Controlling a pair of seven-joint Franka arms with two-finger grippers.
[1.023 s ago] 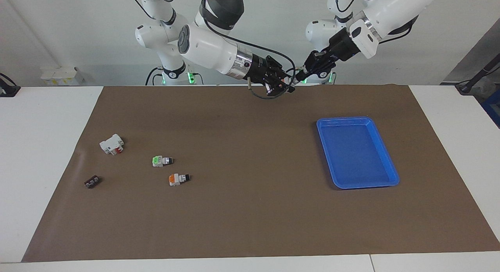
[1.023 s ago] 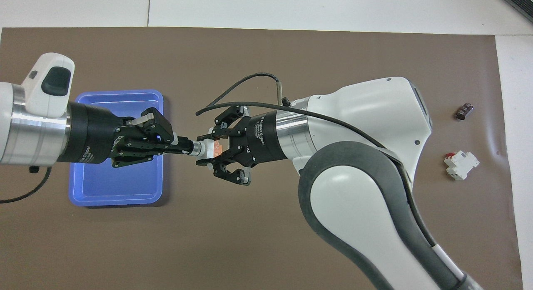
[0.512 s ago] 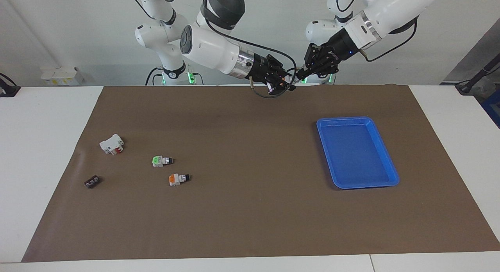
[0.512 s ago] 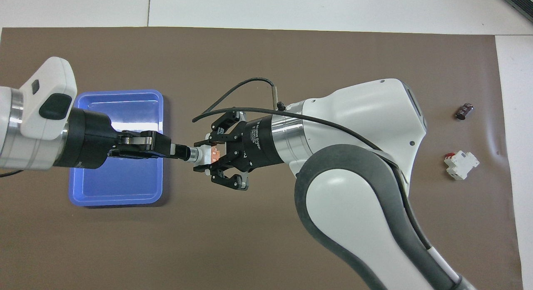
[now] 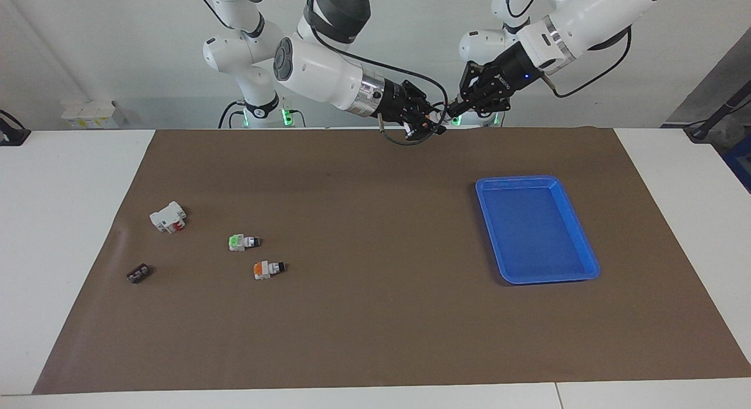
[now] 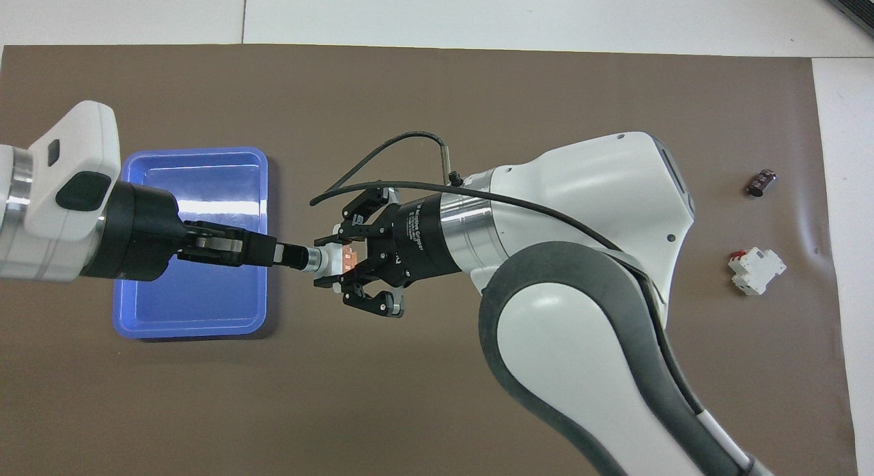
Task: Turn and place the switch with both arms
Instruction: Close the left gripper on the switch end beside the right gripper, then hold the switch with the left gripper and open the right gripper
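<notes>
The switch (image 6: 334, 259) hangs in the air between the arms, over bare mat beside the blue tray (image 6: 256, 158), its long axis running from the left gripper (image 6: 290, 256), clamped on its black knob end, to the right gripper (image 6: 345, 263), clamped on its orange end

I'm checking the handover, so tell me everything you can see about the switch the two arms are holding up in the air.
The switch is a tiny white-grey plastic-looking piece with an orange block at one end and a black knob with a silver collar at the other. It lies roughly level in the air, above the brown mat beside the blue tray. The right gripper is shut on its orange end, and the left gripper is shut on its knob.
</notes>
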